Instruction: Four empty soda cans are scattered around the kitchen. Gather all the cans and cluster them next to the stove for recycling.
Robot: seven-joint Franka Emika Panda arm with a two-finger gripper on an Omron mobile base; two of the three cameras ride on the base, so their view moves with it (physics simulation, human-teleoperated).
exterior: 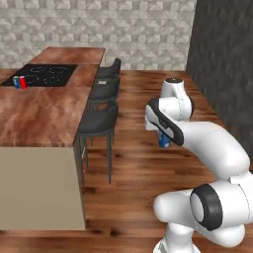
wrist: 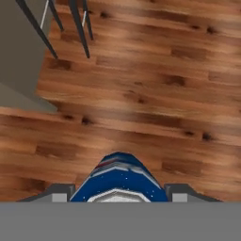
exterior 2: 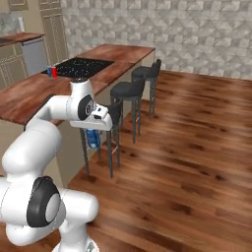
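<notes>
1. Blue soda can (wrist: pixel 120 181) sits nearest the hand camera, clamped between the two fingers of the gripper (wrist: pixel 120 195); the base views show the same blue can (exterior 2: pixel 93 138) hanging under the hand, well above the wood floor (wrist: pixel 155 94) and clear of it.
2. Judged from this, the step in hand is carrying the can to the stove (exterior: pixel 43 75), so the grip should hold steady and the can should stay upright for the whole trip.
3. Just beside the hand stands the nearest black stool (exterior 2: pixel 114 109), with two more stools (exterior 2: pixel 129 90) along the island's edge. A good route lifts the can above seat height before swinging it inward, since the stool backs and legs are the likeliest things to catch.
4. Beyond the stools lies the reddish-brown worktop (exterior: pixel 37 116), bare on the near side, which gives room to cross low once the can is over it.
5. At the far end, a red can (exterior: pixel 23 82) and a second blue can (exterior: pixel 17 81) stand touching on the stove's near left corner. The carried can belongs just beside this pair.
6. Setting it down calls for a slow descent a little apart from the pair, then letting go only once the base rests flat, so neither neighbour gets knocked over.
</notes>
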